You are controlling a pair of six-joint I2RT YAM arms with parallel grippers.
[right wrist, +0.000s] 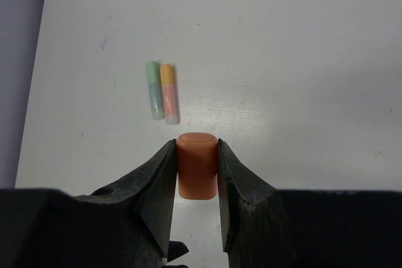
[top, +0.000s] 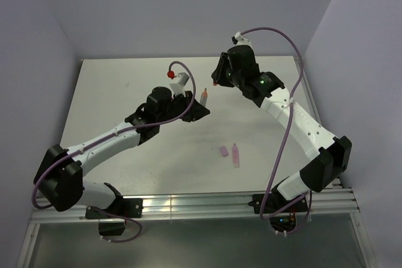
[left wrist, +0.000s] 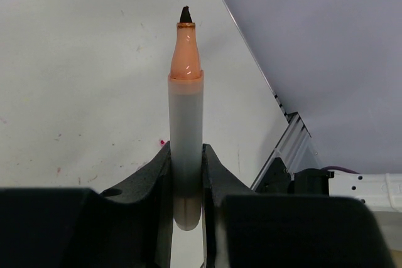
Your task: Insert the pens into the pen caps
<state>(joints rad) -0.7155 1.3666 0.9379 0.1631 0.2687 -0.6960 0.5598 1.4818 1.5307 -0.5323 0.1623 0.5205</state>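
Left gripper point(left wrist: 186, 158) clamped on the pale barrel of an orange pen point(left wrist: 186, 105), nib bare; right gripper point(right wrist: 196, 155), at its 1 o'clock in the top view, pinching an orange cap point(right wrist: 197, 177). Purple cap point(top: 223, 151) and pink pen point(top: 236, 154) lie near each other on the table point(top: 125, 92), toward 5 o'clock from the held pen.

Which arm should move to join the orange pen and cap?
Probably left: the left claw grips the pen tip-forward, aimed near the cap in the right claw, so a short push along the barrel may seat it.
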